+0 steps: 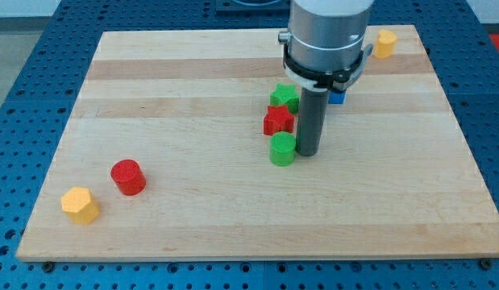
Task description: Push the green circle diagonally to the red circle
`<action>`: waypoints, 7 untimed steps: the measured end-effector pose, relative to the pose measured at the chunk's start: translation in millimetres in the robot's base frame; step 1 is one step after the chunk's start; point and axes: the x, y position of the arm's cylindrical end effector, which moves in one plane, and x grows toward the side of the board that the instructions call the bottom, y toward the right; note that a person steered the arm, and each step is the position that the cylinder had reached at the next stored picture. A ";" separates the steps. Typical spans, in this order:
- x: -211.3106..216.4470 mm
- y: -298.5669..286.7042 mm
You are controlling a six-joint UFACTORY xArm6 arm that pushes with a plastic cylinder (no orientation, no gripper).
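The green circle [282,149] sits near the middle of the wooden board [193,225]. My tip [306,153] stands right beside it on the view's right, touching or nearly touching it. The red circle [128,177] lies far off toward the view's lower left. A red star [278,122] sits just above the green circle, and a green star [285,97] sits above that.
A yellow hexagon block [80,205] lies left of and below the red circle near the board's corner. A blue block [337,97] shows partly behind the arm. Another yellow block [384,43] sits at the top right corner.
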 end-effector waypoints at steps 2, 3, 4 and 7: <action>1.4 -37.2; 1.4 -56.6; 1.4 -77.5; 1.4 -133.1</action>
